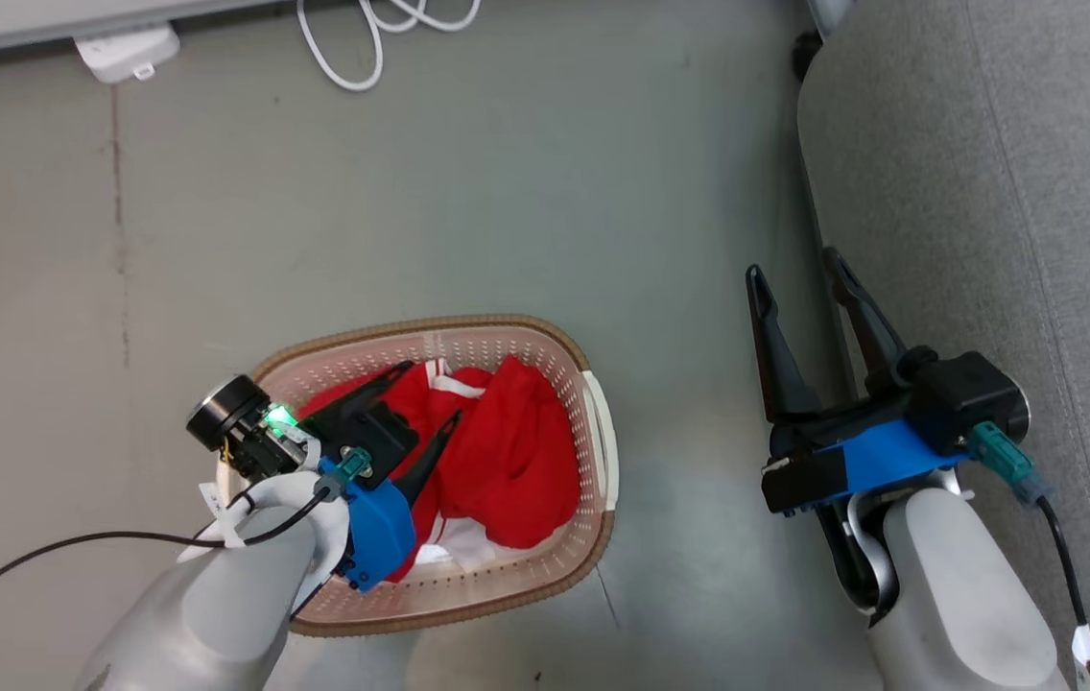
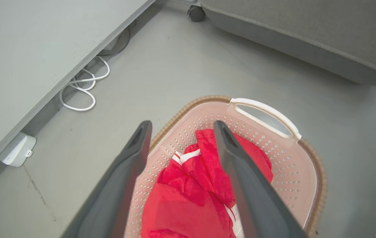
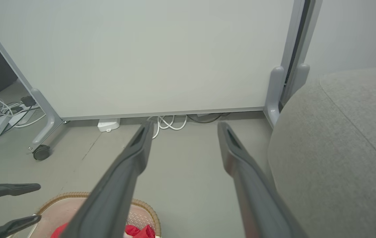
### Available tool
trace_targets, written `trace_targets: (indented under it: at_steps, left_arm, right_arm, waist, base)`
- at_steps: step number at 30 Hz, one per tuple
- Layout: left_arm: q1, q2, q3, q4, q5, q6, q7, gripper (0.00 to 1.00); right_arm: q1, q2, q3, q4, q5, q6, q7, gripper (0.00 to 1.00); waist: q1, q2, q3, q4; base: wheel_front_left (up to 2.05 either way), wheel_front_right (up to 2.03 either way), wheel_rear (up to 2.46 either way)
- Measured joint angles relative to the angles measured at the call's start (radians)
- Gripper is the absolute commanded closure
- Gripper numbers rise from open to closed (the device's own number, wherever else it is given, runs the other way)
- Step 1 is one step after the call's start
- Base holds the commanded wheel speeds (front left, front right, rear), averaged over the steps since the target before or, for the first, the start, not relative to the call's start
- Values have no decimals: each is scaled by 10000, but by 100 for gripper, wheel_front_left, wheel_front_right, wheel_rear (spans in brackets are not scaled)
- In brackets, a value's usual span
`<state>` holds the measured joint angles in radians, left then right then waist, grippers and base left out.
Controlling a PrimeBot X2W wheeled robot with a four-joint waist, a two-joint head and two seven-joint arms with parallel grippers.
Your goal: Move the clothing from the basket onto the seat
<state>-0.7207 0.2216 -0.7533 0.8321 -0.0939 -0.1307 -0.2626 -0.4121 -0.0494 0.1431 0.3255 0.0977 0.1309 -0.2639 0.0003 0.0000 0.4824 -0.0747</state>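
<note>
The red clothing [image 1: 507, 441] with white trim lies bunched inside the cream perforated basket [image 1: 430, 324] on the floor. My left gripper [image 1: 432, 390] hangs open just above the clothing, its fingers pointing into the basket with nothing between them. In the left wrist view the left gripper [image 2: 182, 123] straddles the red clothing [image 2: 188, 191] inside the basket [image 2: 317, 172]. My right gripper [image 1: 793, 264] stands open and empty over the floor, beside the edge of the grey seat [image 1: 1034, 192]. The right wrist view shows the right gripper [image 3: 185, 123], the seat [image 3: 340, 138] and the basket [image 3: 148, 206].
A white cable [image 1: 353, 58] and a white power box [image 1: 128, 53] lie along the far wall panel [image 3: 141, 49], which stands on a caster [image 3: 41, 153]. Bare grey floor separates basket and seat.
</note>
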Motion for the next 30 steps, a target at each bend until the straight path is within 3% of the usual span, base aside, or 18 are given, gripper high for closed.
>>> trace_targets:
  at_steps: [12,21,30]
  left_arm:
    - [-1891,422,-3425,2410,-677,-2,33,0]
    - [-3158,541,-4713,3741,-1185,-2,435,0]
    - [-3861,602,-5135,4205,-1254,-2,1229,0]
  right_arm:
    - [-1253,-2,113,-522,65,0,0,0]
    - [-2011,-2,48,-993,-13,2,0,0]
    - [-2281,-2,-169,-1266,-148,2,0,0]
  waist:
    - [-1,0,2307,-558]
    - [-1,0,3917,-873]
    - [-1,0,5061,-975]
  base:
    - [0,0,0]
    - [0,0,0]
    - [0,0,0]
